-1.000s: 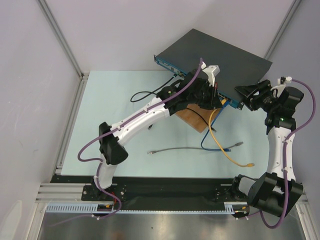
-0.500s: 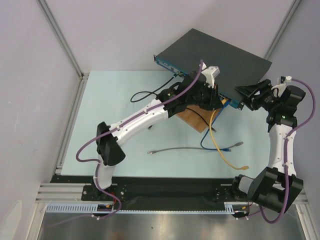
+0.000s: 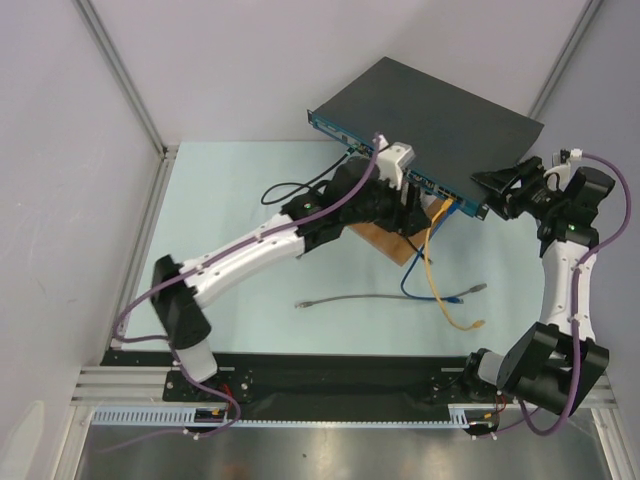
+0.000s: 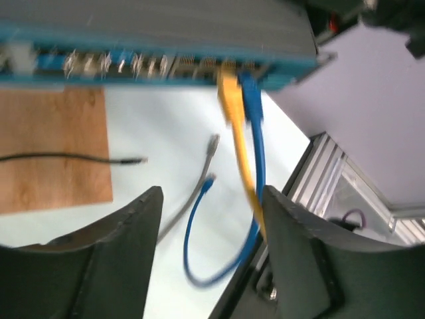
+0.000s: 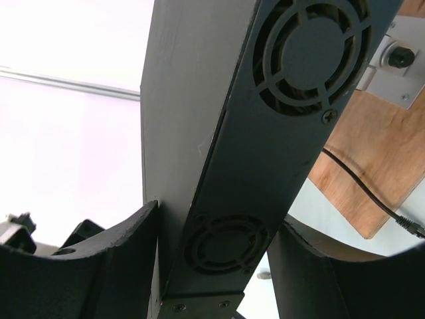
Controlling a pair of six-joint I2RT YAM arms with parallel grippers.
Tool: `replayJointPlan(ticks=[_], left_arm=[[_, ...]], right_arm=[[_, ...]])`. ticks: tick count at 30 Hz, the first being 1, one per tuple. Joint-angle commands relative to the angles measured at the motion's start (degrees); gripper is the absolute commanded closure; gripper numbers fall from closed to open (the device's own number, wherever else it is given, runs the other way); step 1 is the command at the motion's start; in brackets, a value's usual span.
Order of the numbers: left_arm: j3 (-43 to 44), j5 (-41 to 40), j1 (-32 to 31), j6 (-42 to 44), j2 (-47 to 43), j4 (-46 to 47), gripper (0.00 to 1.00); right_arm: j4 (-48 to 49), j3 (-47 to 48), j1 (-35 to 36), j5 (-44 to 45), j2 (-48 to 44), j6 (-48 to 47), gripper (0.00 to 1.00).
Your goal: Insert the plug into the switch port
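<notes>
— Backed off, the left tool (image 4: 211,199) has: its jaws, closed a second ago, now stand apart with nothing between them, and the arm has swung left along the front of the switch (image 3: 430,110)
— So where is the plug?
— The yellow plug (image 4: 228,81) sits in a port near the right end of the teal front face, just beside the blue cable (image 4: 252,113) plugged in next to it. Whether it has latched fully I cannot tell; the wrist view is blurred
— And the switch itself?
— At the far side of the bench (image 3: 230,200), with the wooden board (image 3: 385,240) just in front of it. The right tool (image 5: 218,219) looks clamped on its right end, one finger on each flat face, bracing it
— Which step, then?
— Release after insertion, I'd judge; the task looks all but done. The next move calls for drawing the left arm toward the near side without snagging the yellow cable (image 3: 440,290), which hangs close to its right finger, and then loosening the right tool
</notes>
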Motion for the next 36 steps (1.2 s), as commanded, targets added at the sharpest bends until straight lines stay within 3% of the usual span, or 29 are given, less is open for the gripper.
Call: replayJointPlan(ticks=[1,3,6,7,12,18,26,33,36], left_arm=[[-8.9,2.7,2.1,5.2,-11.5,7.0,0.29],[-12.7,3.6,2.7,11.2,-16.7,7.3,0.20],[-20.0,5.0,4.0,19.6,-23.7,5.1,0.18],[-24.6,6.2,4.6,21.8,-25.4,3.9,0.18],[-39.0,12.8,5.8,42.6,-36.9,-3.2,0.19],[-49.7,9.7,5.8,54.2,-38.4,-9.0,0.21],[-50.6,-0.8,5.6,59.6,-22.2,-4.4,0.23],[-47.6,-3.9,5.3,63.3,-10.4,-1.6,0.27],[-47.2,-5.7,5.3,64.6,-6.3,-1.3,0.39]], right_arm=[[5.1,2.7,2.6,-5.0,2.7,-8.1,1.00],[4.0,3.5,2.3,-5.4,3.4,-9.2,0.99],[1.5,5.3,1.5,-6.2,4.0,-11.5,0.79],[0.5,6.1,0.9,-6.7,4.3,-12.0,0.66],[-4.5,9.1,-0.8,-6.7,5.2,-16.3,0.28],[-8.1,11.3,-2.4,-6.0,5.3,-19.2,0.03],[-16.9,16.9,-8.5,-6.1,5.3,-26.6,0.00],[-23.3,23.4,-14.5,-9.3,5.7,-30.1,0.00],[-24.5,25.5,-15.6,-9.7,5.7,-31.3,0.00]])
